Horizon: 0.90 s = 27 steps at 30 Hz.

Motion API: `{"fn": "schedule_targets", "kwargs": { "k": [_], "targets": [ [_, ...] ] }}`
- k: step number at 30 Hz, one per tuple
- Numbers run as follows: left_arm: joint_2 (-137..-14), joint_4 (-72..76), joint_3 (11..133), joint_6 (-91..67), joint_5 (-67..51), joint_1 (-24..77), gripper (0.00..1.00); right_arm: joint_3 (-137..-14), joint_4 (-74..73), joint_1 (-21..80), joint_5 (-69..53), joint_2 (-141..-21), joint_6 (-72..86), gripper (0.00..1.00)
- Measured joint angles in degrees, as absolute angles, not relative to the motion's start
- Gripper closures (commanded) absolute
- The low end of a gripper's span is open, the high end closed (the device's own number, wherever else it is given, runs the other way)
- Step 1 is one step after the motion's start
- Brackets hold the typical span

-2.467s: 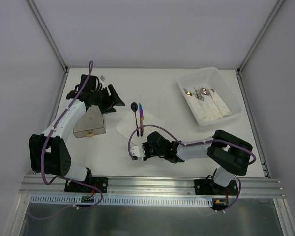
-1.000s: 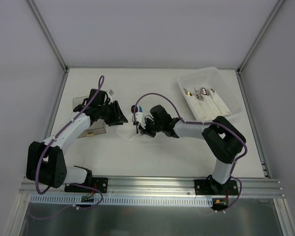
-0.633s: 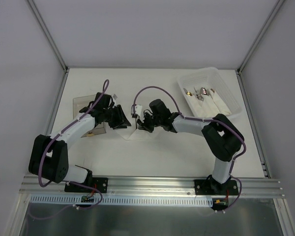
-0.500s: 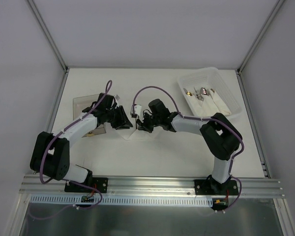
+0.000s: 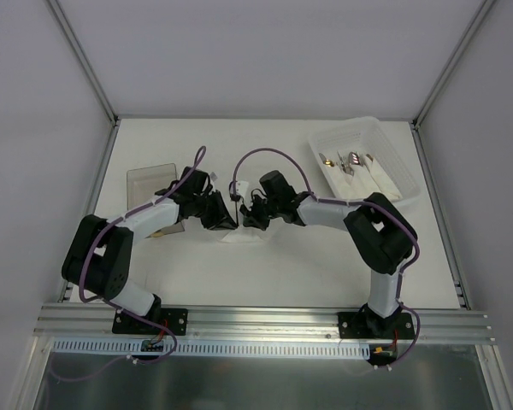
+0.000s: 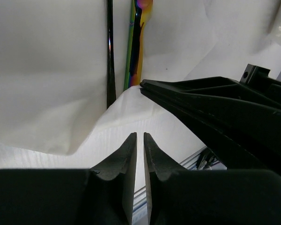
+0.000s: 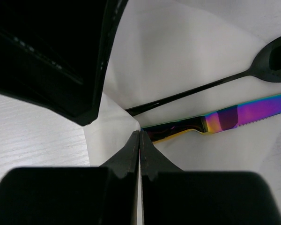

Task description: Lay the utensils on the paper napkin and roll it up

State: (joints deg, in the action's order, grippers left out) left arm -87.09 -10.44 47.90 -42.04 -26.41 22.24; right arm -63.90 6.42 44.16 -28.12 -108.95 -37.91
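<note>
One white table (image 5: 308,265), grey walls (image 5: 256,51); paper napkin (image 5: 239,237) centre, clear box (image 5: 363,166).

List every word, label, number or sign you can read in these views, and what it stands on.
None readable. The paper napkin, black spoon, rainbow knife and plastic box bear no print; the small board at the left arm's base is too small to read.
</note>
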Motion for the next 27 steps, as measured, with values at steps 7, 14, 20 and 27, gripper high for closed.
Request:
{"fn": "schedule_targets", "kwargs": {
  "k": [7,14,20,27],
  "targets": [
    [-90.1,-9.4,47.9,-42.7,-26.6,23.3,0.89,-65.6,5.7,43.7,-28.6,-109.5,-36.6,0.98],
    [-92.3,-9.1,47.9,-42.8,-26.5,23.3,0.92,-67.6,4.2,43.6,-29.4,-110.5,-36.5,0.97],
    [-94.3,-9.1,47.9,-43.4,-26.5,23.3,0.94,-68.1,3.1,43.6,-29.7,-111.8,-36.4,0.95],
    [-96.0,-8.7,47.9,-44.2,-26.4,23.3,0.97,-68.2,2.6,43.6,-30.0,-112.0,-35.0,0.63]
  ]
}}
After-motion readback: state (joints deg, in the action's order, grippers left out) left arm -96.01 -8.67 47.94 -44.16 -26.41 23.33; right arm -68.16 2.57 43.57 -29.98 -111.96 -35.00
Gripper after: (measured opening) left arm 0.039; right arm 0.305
